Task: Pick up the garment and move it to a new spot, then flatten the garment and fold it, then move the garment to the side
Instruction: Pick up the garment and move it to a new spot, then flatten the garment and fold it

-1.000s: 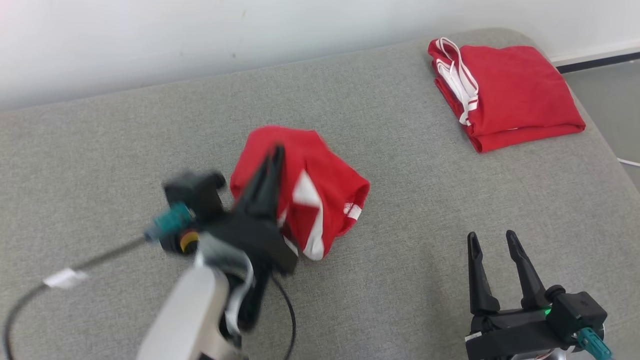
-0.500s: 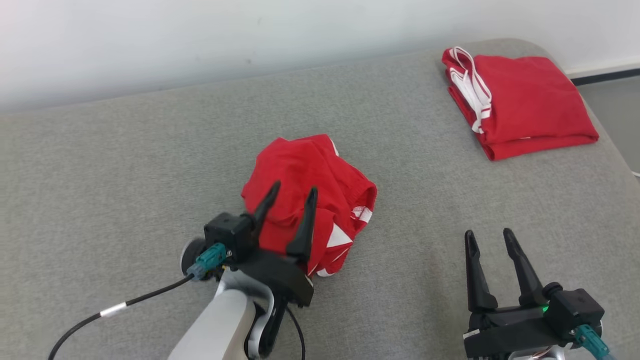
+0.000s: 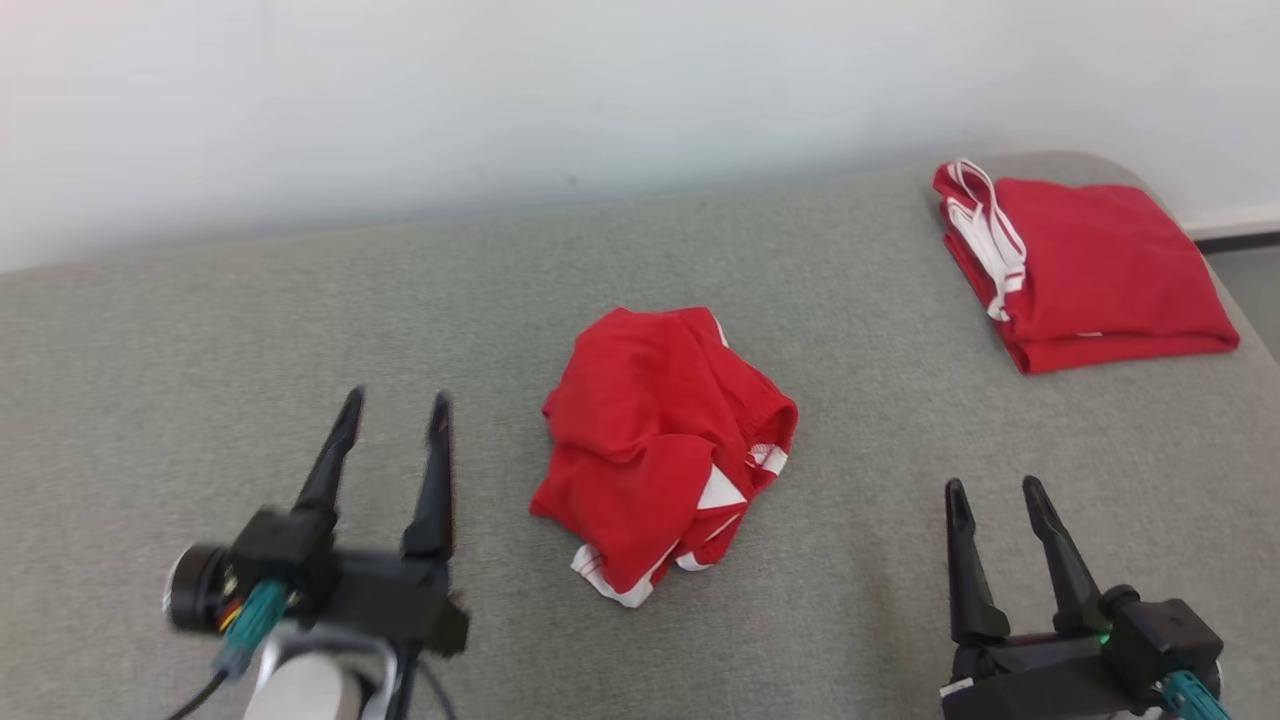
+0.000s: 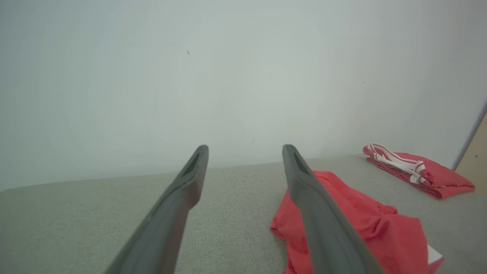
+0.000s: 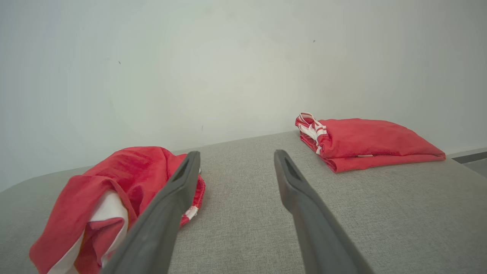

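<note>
Lying crumpled at the middle of the surface (image 3: 200,330), the garment (image 3: 660,450) sits between the left hand (image 3: 396,398) and right hand (image 3: 993,485), both spread and empty, probably poised to flatten it; a folded pile (image 3: 1085,265) rests aside.

Folded pile (image 3: 1090,270): red cloth with white stripes, folded flat, lying at the far right corner of the surface.
Surface (image 3: 200,350): grey woven fabric with a rounded far-right corner.
Wall (image 3: 500,100): plain white, behind the surface.
Skirting (image 3: 1235,241): dark strip, far right.
</note>
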